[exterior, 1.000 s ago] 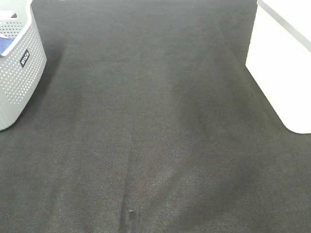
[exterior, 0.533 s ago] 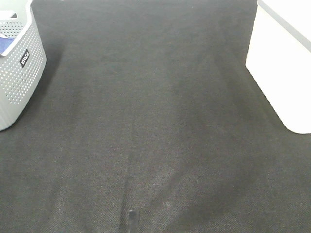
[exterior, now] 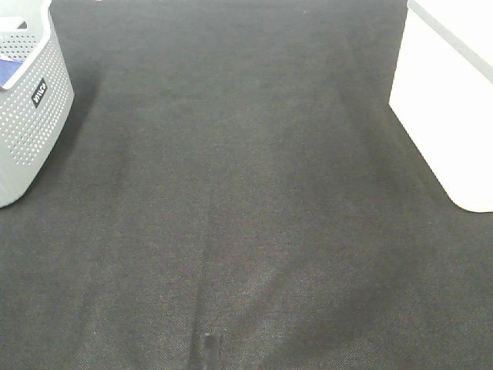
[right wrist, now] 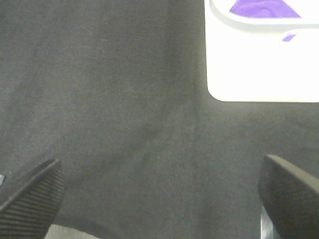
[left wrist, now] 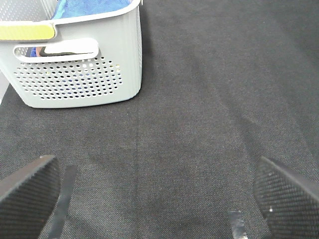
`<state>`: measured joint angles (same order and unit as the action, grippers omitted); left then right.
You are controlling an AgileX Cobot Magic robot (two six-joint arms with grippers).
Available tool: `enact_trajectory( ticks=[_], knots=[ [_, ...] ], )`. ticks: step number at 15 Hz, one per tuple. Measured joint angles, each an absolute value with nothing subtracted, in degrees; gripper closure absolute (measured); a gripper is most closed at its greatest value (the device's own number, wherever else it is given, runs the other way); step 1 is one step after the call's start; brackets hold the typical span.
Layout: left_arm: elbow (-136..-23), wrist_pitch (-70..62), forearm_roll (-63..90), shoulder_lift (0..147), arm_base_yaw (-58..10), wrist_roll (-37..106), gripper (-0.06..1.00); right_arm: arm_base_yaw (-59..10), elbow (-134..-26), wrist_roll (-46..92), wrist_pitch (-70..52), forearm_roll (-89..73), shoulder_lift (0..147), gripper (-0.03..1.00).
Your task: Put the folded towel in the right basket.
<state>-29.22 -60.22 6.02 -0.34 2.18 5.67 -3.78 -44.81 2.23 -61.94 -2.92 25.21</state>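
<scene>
Dark cloth [exterior: 246, 193] bears white basket [right wrist: 259, 74] holding purple towel [right wrist: 264, 7].

- white right basket [exterior: 451, 108] at my right table edge, upright
- purple folded towel [right wrist: 264, 7] lying inside it, seen by my right wrist

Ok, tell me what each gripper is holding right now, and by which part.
Nothing. The left gripper and the right gripper are both open, with only dark cloth between their fingers.

Both hands [left wrist: 154, 199] [right wrist: 159, 194] spread wide, empty.
</scene>
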Motion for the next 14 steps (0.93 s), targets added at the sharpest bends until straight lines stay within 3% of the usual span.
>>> enact_trajectory(
  ticks=[7, 14],
  knots=[
    [-29.2, -60.2, 6.0, -0.3, 2.2, 5.7, -0.05, -3.8, -30.3, 2.2, -61.4, -2.9, 9.4, 0.00],
    [-29.2, -60.2, 6.0, -0.3, 2.2, 5.7, -0.05, -3.8, -28.8, 2.3, -61.2, -2.9, -0.2, 0.01]
  ],
)
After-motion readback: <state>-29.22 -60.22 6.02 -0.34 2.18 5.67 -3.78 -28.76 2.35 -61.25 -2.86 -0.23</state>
